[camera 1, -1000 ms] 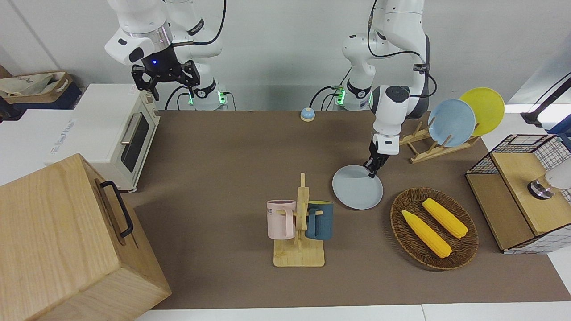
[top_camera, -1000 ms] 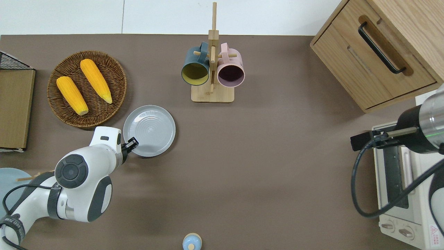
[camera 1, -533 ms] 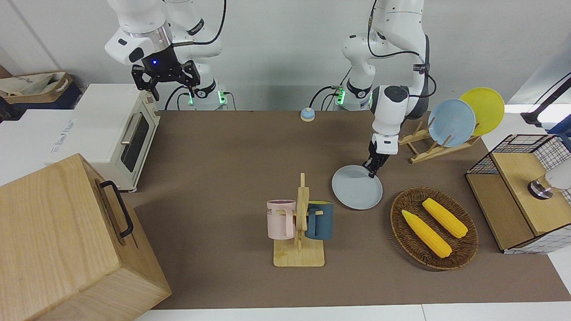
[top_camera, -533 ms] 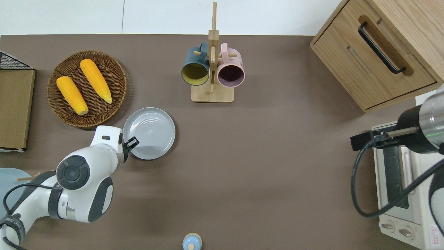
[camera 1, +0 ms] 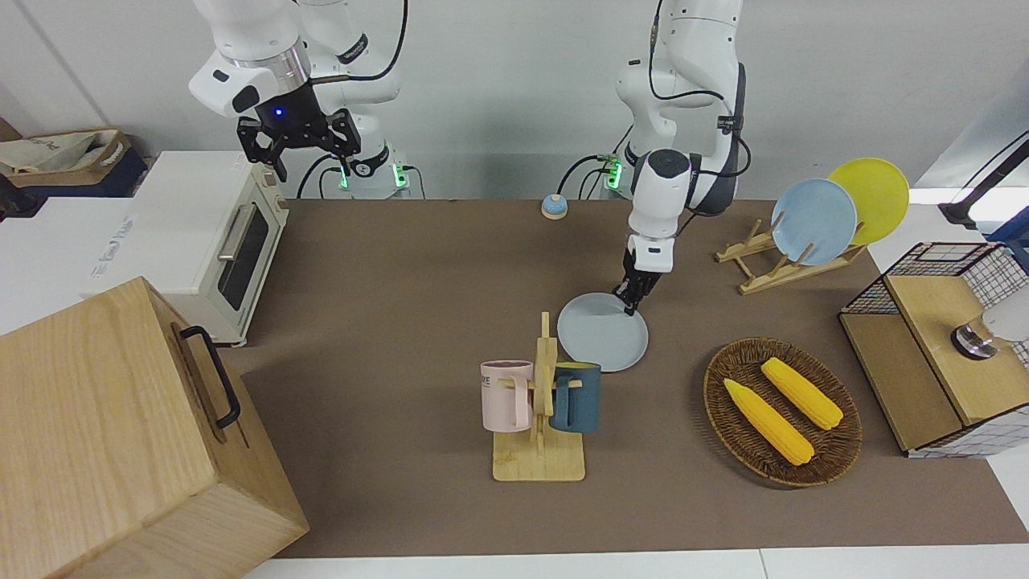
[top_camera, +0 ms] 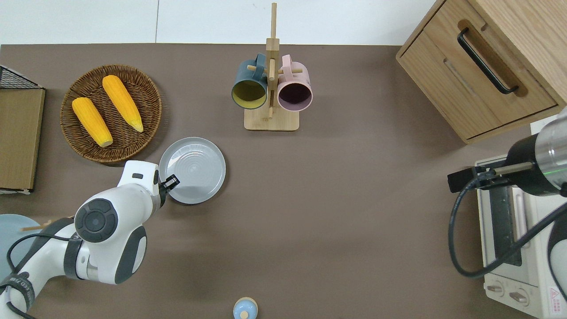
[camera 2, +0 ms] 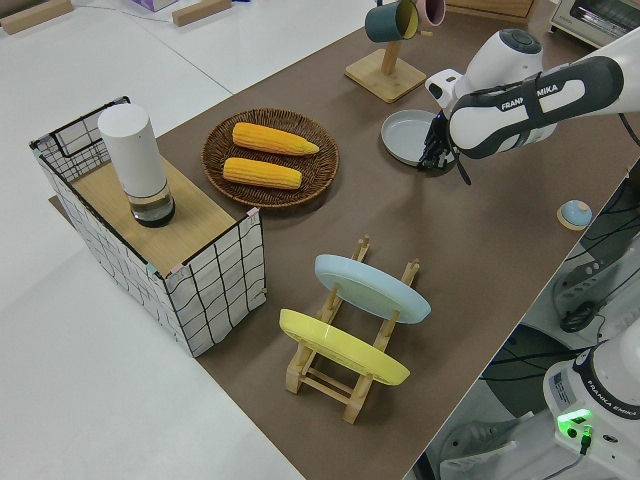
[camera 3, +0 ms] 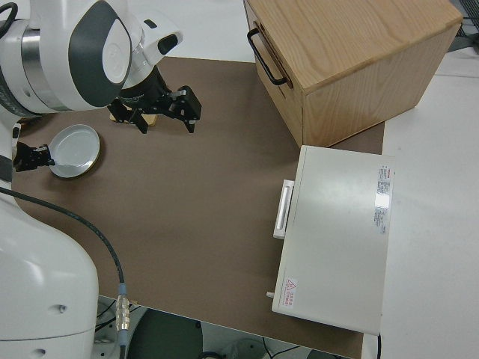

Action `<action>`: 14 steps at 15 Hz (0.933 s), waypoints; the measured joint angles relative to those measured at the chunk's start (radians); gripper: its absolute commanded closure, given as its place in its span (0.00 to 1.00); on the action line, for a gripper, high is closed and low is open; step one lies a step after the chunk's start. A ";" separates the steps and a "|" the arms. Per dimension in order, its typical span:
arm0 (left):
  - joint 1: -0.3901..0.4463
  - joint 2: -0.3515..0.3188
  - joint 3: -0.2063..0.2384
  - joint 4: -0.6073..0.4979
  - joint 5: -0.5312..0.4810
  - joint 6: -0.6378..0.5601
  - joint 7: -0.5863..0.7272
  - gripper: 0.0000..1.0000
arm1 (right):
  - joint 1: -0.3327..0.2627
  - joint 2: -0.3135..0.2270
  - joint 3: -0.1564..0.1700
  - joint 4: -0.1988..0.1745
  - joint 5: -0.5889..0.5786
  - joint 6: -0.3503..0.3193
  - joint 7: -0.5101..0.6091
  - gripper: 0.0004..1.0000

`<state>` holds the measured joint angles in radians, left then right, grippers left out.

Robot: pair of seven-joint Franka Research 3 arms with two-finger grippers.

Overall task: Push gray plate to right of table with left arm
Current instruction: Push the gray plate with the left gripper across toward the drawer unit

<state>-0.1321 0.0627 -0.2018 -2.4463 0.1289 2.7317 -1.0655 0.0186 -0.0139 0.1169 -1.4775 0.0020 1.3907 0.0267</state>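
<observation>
Front view: the gray plate (camera 1: 602, 343) lies flat on the desk (camera 1: 402, 265), near the middle of its length, just beside the mug rack (camera 1: 540, 418) and slightly nearer the robots. The left gripper (camera 1: 629, 299) is down at the plate's rim, on the edge nearer the robots and toward the left arm's end. Its fingers are closed, and it does not appear to hold the plate. The push looks under way, with most of the travel left. The right gripper (camera 1: 296, 138) is parked, its fingers spread and empty.

Overhead view: the plate (top_camera: 192, 170) sits between the corn basket (top_camera: 110, 113) and the rack (top_camera: 271, 88), with the left gripper (top_camera: 168, 182) touching its rim. Toward the right arm's end a wide bare stretch of desk runs to the wooden cabinet (top_camera: 487, 66) and toaster oven (top_camera: 518, 248). The rack's base lies farther from the robots than a straight path, though close to it.

Left side view: the left gripper (camera 2: 436, 150) meets the plate (camera 2: 407, 136) low at the rim.

Right side view: the plate (camera 3: 72, 150) has open cloth ahead of it up to the oven (camera 3: 337, 239).
</observation>
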 measured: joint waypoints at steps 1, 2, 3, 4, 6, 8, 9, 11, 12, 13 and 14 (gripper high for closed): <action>-0.023 0.000 0.000 0.000 0.001 -0.001 -0.036 1.00 | 0.000 0.000 0.000 0.000 0.000 0.000 0.000 0.02; -0.050 0.000 0.000 0.001 0.002 -0.006 -0.074 1.00 | 0.000 0.000 0.000 0.000 0.000 0.000 0.000 0.02; -0.082 0.000 -0.001 0.006 0.003 -0.021 -0.121 1.00 | 0.000 0.000 0.000 0.000 0.000 0.000 0.000 0.02; -0.117 0.000 0.000 0.015 0.003 -0.045 -0.171 1.00 | 0.000 0.000 0.000 0.000 0.000 0.000 0.000 0.02; -0.195 0.001 -0.002 0.042 0.004 -0.107 -0.272 1.00 | 0.000 0.000 0.000 0.000 0.000 0.000 0.000 0.02; -0.271 0.007 -0.003 0.065 0.007 -0.153 -0.374 1.00 | 0.000 0.000 0.000 0.000 0.000 0.000 0.000 0.02; -0.309 0.013 -0.004 0.074 0.017 -0.168 -0.434 1.00 | 0.000 0.000 0.000 0.000 0.000 0.000 0.000 0.02; -0.369 0.030 -0.004 0.094 0.076 -0.191 -0.569 1.00 | 0.000 0.000 0.000 0.000 0.000 0.000 0.000 0.02; -0.397 0.042 -0.004 0.111 0.116 -0.208 -0.647 1.00 | 0.000 0.000 0.000 0.000 0.000 0.000 0.000 0.02; -0.422 0.054 -0.003 0.133 0.142 -0.230 -0.712 1.00 | 0.000 0.000 0.000 0.000 0.000 0.000 0.000 0.02; -0.447 0.069 -0.003 0.158 0.154 -0.252 -0.759 1.00 | 0.000 0.000 0.000 0.000 0.000 0.000 0.000 0.02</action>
<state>-0.5793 0.1317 -0.2049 -2.2886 0.2832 2.4794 -1.8247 0.0186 -0.0139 0.1169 -1.4775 0.0020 1.3907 0.0267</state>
